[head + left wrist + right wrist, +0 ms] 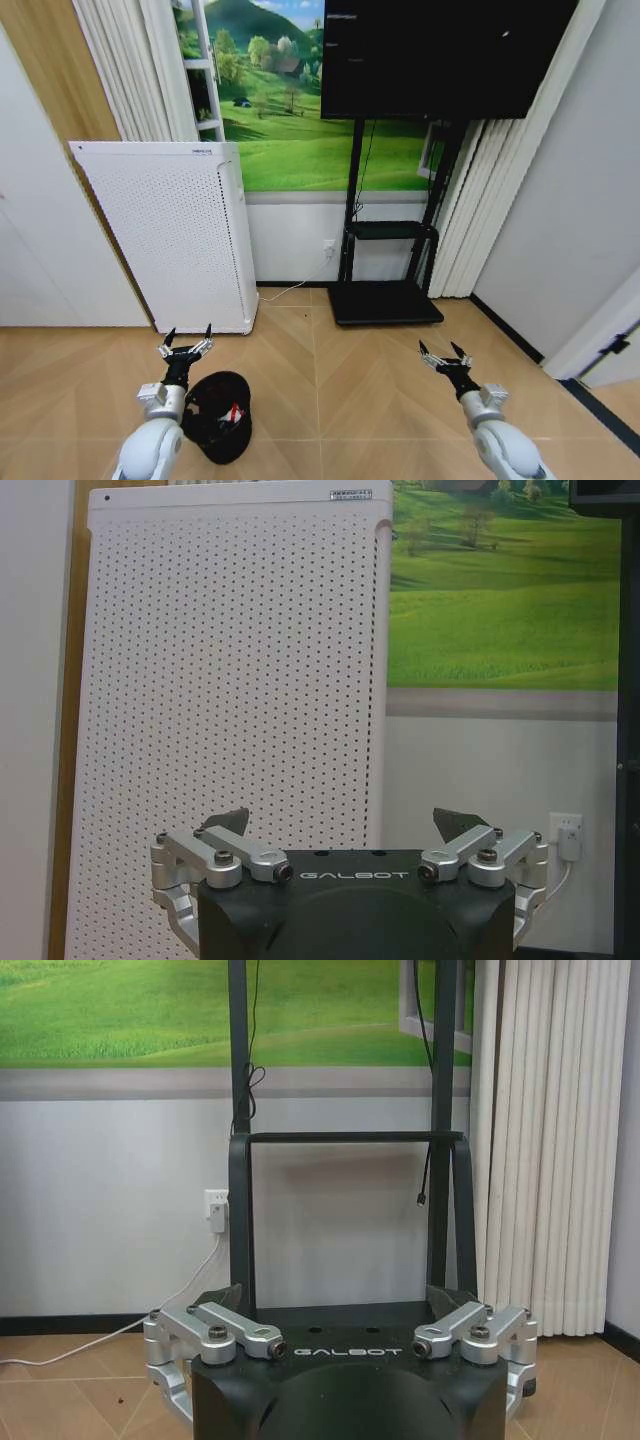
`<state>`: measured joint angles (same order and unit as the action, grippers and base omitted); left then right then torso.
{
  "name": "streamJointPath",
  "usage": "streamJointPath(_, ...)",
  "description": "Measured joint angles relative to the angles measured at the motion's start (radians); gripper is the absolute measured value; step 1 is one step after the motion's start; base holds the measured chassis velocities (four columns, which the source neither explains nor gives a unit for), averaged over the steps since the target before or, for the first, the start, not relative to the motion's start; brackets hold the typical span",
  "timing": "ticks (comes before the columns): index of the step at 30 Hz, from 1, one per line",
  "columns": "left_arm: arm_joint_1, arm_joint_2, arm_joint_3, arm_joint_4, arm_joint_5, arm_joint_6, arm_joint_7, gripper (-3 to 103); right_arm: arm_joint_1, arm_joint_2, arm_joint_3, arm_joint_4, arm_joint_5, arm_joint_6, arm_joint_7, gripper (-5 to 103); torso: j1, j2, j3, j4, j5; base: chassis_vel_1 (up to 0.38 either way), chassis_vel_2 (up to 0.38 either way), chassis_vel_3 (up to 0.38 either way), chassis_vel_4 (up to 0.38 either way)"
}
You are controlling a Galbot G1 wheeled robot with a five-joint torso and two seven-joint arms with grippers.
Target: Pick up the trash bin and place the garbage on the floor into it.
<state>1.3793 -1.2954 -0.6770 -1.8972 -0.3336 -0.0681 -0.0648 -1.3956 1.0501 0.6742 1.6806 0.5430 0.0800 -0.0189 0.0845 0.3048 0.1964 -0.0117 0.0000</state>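
The floor (350,380), light herringbone parquet, ran bare across the middle of the head view and ended at a white wall panel under a green landscape mural. Against that wall stood the white air purifier (170,235), plugged in by a white cord, and beside it the black TV stand (385,270) carrying a dark screen; both were well clear of the working area and appeared to be furnishings only.

The trash bin (218,415), a small black mesh basket, stood upright on the floor directly in front of the purifier and just beside the left arm. A red-and-white wrapper (233,412) was visible inside it, so at least part of the garbage was judged to be already deposited. Whether further items lay within could not be told from the dark interior.

The left end effector (187,349) was held above the floor just beyond the bin's far rim, facing the purifier, fingers spread and grasping nothing. The right end effector (446,356) was held lower than it, well apart from the bin, facing the stand, likewise released and empty. This raised posture suggested a neutral position rather than an approach to any object.
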Motion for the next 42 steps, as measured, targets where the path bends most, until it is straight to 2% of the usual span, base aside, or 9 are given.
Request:
streamJointPath(22, 0.000, 0.000, 0.000, 0.000, 0.000, 0.000, 0.000, 100, 0.000, 0.000, 0.000, 0.000, 0.000, 0.000, 0.000, 100, 0.027, 0.092, 0.064, -0.0001, 0.0000, 0.000, 0.000, 0.000, 0.000)
streamJointPath(42, 0.000, 0.000, 0.000, 0.000, 0.000, 0.000, 0.000, 100, 0.000, 0.000, 0.000, 0.000, 0.000, 0.000, 0.000, 100, 0.053, 0.166, 0.112, 0.0000, 0.0000, 0.000, 0.000, 0.000, 0.000)
